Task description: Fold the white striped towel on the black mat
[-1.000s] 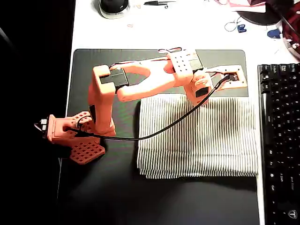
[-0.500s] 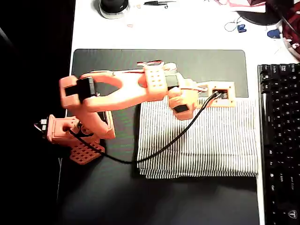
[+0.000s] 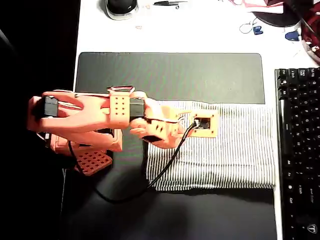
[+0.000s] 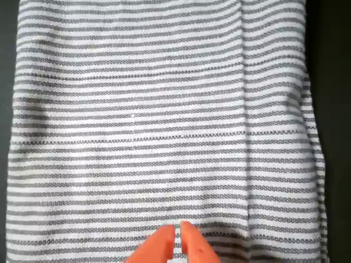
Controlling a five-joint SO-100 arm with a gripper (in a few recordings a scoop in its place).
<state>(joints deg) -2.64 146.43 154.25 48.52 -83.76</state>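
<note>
The white striped towel [image 3: 225, 155] lies flat on the right half of the black mat [image 3: 170, 72], and its right edge reaches the keyboard. In the wrist view the towel [image 4: 164, 120] stretches from side to side, with a fold seam running down its right part. My orange gripper [image 3: 165, 131] hovers over the towel's upper left corner, with the arm stretched in from the left. Its fingertips [image 4: 164, 247] stand pressed together at the bottom of the wrist view, just above the cloth, with nothing between them.
A black keyboard [image 3: 300, 150] stands along the right edge. The arm's base [image 3: 85, 150] sits on the mat's left side, and its black cable [image 3: 167, 162] trails over the towel's left part. A round black object [image 3: 121, 7] and small items lie on the white table at the back.
The arm has drawn back to the left, from the towel's far right edge to its upper left corner. The towel has not moved.
</note>
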